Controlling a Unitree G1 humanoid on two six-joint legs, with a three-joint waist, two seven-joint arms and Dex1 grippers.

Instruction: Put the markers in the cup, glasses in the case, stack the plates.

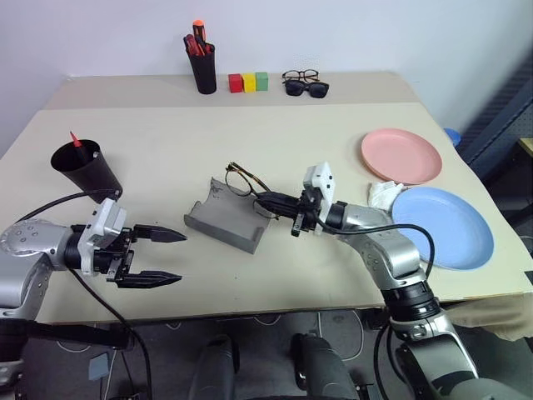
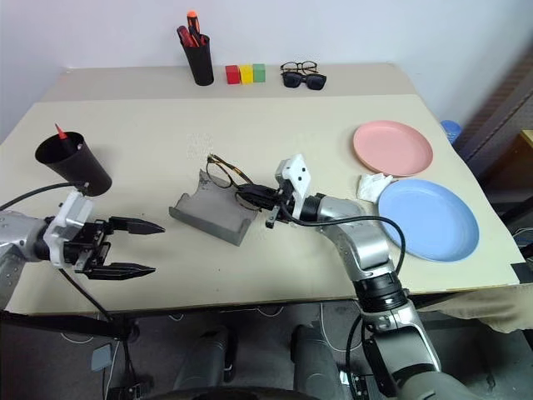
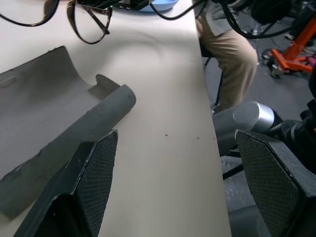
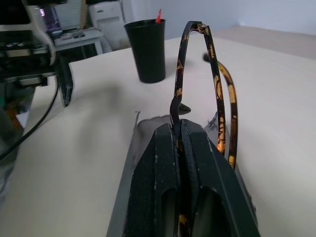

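Note:
My right gripper [image 1: 268, 201] is shut on the glasses [image 1: 243, 182], thin-rimmed with clear lenses, and holds them by the frame just above the right end of the case [image 1: 223, 222]. The grey case lies open in the middle of the table, its flap [image 3: 29, 74] up. My left gripper [image 1: 178, 258] hangs open and empty left of the case, near the table's front edge. At the left stands the black cup [image 1: 85, 170], upright, with a red marker [image 1: 76, 140] sticking out. The pink plate [image 1: 400, 155] and the blue plate [image 1: 443, 226] lie side by side at the right.
At the back stand a black pen holder [image 1: 202, 65] with red pens, three coloured blocks [image 1: 248, 82], and sunglasses with another pair of spectacles [image 1: 305, 83]. A crumpled white thing [image 1: 382, 193] lies between the plates. A person's leg [image 3: 228, 54] shows beyond the table's edge.

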